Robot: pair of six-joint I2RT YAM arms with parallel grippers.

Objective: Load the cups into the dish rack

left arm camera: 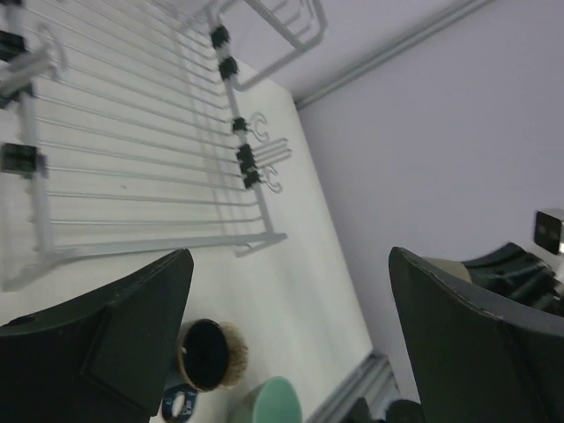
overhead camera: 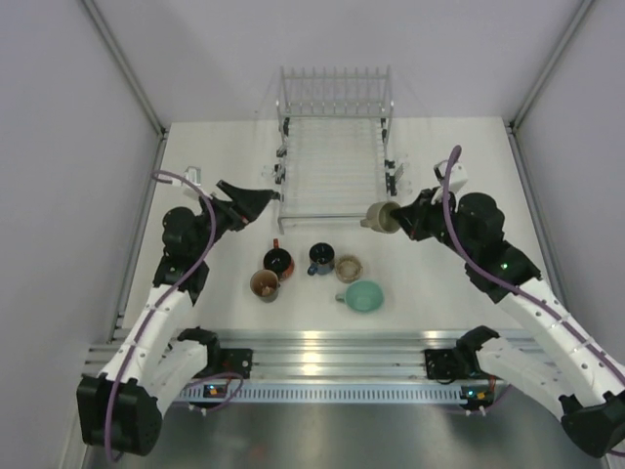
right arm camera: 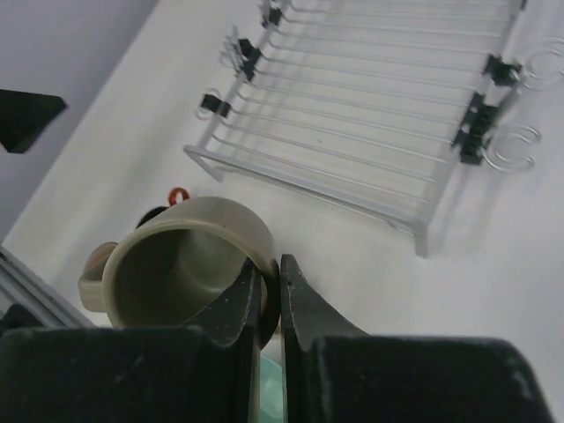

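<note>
The dish rack [overhead camera: 334, 147] stands at the back centre, with upright tines at its far end. My right gripper [overhead camera: 394, 218] is shut on the rim wall of a beige cup [overhead camera: 378, 217], held tilted just off the rack's near right corner. In the right wrist view one finger is inside the beige cup [right arm camera: 189, 256] and one outside. My left gripper [overhead camera: 256, 200] hangs open and holds nothing by the rack's near left corner. On the table sit a black cup [overhead camera: 277, 260], a dark blue cup [overhead camera: 321, 257], a tan cup [overhead camera: 349, 267], an orange-brown cup [overhead camera: 265, 284] and a mint-green cup [overhead camera: 365, 297].
Black clips and wire hooks [overhead camera: 393, 176] stick out from the rack's long sides. The rack's near edge [left arm camera: 141, 242] lies just beyond my left gripper [left arm camera: 289, 260], with the tan cup [left arm camera: 210, 354] below it. A metal rail [overhead camera: 332, 352] runs along the near table edge.
</note>
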